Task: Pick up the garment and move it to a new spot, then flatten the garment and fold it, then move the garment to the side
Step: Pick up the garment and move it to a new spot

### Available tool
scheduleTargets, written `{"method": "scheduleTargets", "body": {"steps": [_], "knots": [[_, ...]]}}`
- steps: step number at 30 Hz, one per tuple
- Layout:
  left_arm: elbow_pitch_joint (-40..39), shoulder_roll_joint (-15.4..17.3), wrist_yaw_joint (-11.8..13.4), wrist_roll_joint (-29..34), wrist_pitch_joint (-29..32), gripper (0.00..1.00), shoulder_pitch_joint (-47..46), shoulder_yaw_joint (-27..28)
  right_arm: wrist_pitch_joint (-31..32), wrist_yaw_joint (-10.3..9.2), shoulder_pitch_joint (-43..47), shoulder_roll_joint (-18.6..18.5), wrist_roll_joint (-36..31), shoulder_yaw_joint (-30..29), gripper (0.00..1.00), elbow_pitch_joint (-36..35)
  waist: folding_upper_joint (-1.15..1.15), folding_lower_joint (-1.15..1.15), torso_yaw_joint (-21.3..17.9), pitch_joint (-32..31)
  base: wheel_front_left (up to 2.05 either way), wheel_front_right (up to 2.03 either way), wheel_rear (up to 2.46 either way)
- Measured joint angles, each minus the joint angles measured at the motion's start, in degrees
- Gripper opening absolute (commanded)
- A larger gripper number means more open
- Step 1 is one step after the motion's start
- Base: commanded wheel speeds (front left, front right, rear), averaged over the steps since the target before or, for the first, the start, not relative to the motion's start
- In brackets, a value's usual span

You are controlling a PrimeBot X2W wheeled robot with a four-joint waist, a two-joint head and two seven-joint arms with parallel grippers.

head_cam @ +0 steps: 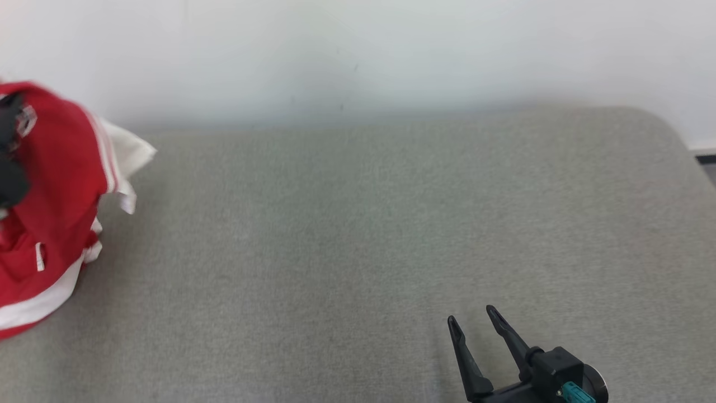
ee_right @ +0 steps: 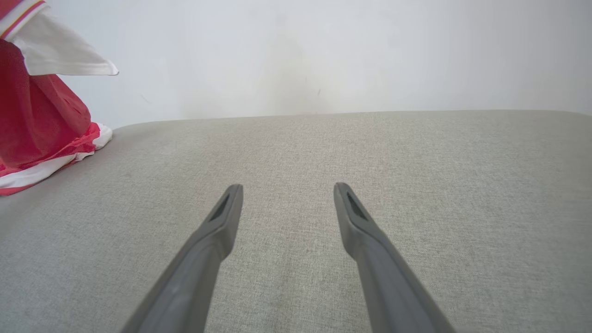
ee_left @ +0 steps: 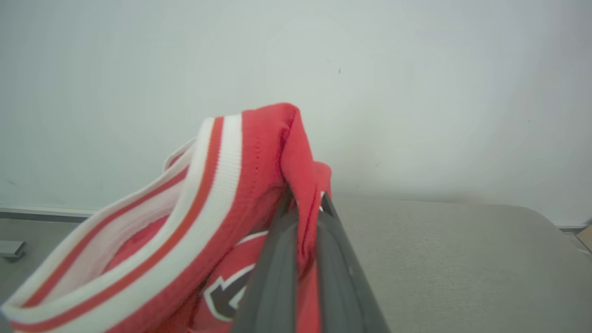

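The left claw (ee_left: 307, 199) has its two dark fingers (ee_left: 273, 273) pinched tight together on a fold of the red garment (ee_left: 222, 185), and the cloth squeezed between them bulges up past the tips. Just to the left of those fingers in the left wrist view, a ribbed band of white with an orange-red stripe loops away from the grip. Lower down, close against the left finger, there is a dark crest outlined in white. Beyond the tips lie the grey padded surface (ee_left: 439, 259) and the pale wall (ee_left: 370, 92). From the head view the garment (head_cam: 56, 184) hangs bunched under this claw at the far left. It is blurred there, with a white flap sticking out to the right, and its white-edged lower part lies on the surface. The right claw (ee_right: 287, 189) stands with its fingers spread wide and nothing between them, over bare grey cloth. Its tips do not touch the surface. The garment (ee_right: 41, 120) is well apart from this claw, ahead of it and off to its left, with its hem resting on the padding.
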Motion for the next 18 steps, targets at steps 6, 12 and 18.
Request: {"method": "scheduleTargets", "body": {"steps": [6,12,18], "knots": [[-6.01,-6.23,1.01,-0.96,1.27,0.0,-2.64,-4.3,-0.05,-0.01,0.87,0.0,-0.05,0.38,1.0,-1.07,0.0,0.0,-2.98,-4.07,0.0,0.0,0.0],[-7.94,-9.91,0.75,-1.69,1.83,0.0,-2.77,-7.56,0.25,-0.01,1.14,0.01,-0.03,1.27,1.0,-1.59,0.0,0.0,-7.93,-5.38,0.0,0.0,0.0],[-8.4,-12.58,-0.04,-2.37,1.01,0.0,-2.39,-10.56,0.46,-0.01,1.09,-0.01,0.27,1.51,1.0,-2.26,0.01,0.02,-14.02,-4.43,0.0,0.0,0.0]]}}
